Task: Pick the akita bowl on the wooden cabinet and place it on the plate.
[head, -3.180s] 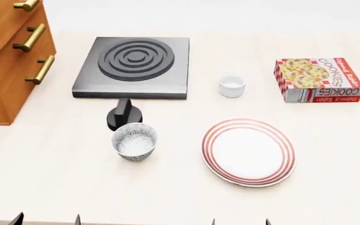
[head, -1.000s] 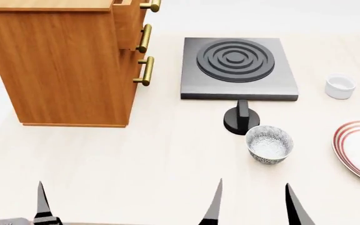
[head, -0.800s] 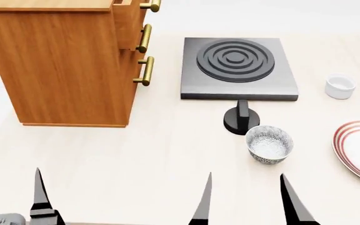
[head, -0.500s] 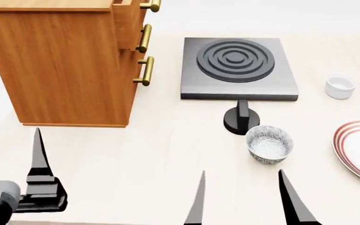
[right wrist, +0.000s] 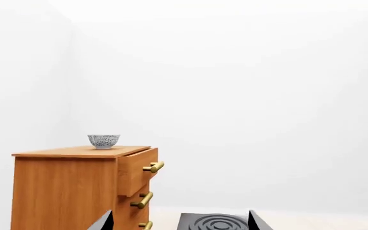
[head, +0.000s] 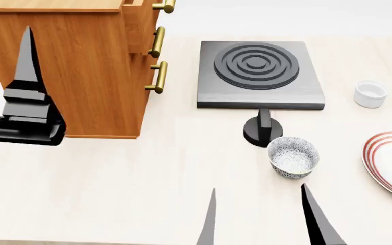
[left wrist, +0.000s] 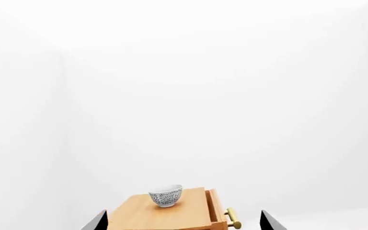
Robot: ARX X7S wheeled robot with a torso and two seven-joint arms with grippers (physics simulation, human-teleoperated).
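The left gripper (left wrist: 180, 223) is held raised with fingers parted; the right gripper (head: 261, 217) is held low, likewise parted.

Head cam: high, looks down fwd over pale tabletop, close range. Sees side of large orange-brown wood cabinet w/ brass bar handles (head: 80, 71). L wrist cam: above cabinet (left wrist: 168, 213) top, farther back. R wrist cam: lower, near-horizontal, sees the cabinet's (right wrist: 82, 191) upper part. All 3 views share cabinet; R wrist + head share square dark-grey ringed stove plate (right wrist: 212, 223).
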